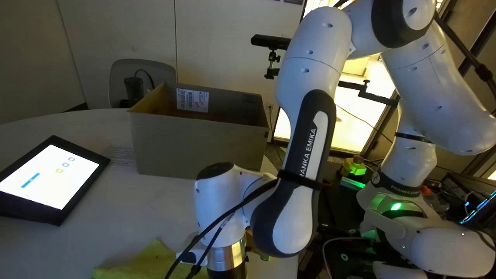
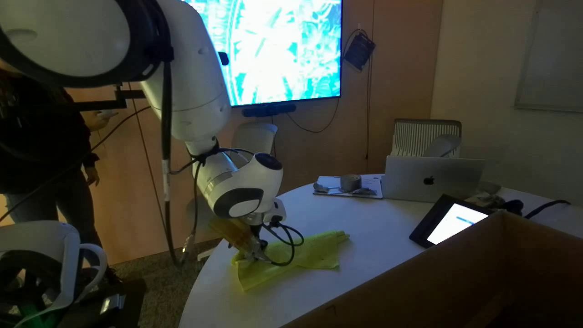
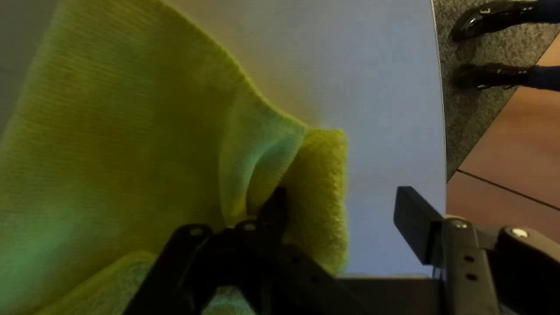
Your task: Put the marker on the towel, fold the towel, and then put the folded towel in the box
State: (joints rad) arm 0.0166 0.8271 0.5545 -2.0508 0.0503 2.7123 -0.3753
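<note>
While hand [image 3: 345,203] gapes, towel [image 3: 131,109] lies beneath, edge between jaws.

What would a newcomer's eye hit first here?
Probably the bright wall screen, glowing behind the white arm in an exterior view. Next, the yellow-green towel on the white table, with the pincer open at its edge in the wrist view. Then the big cardboard box and the lit tablet, both on that same table.
</note>
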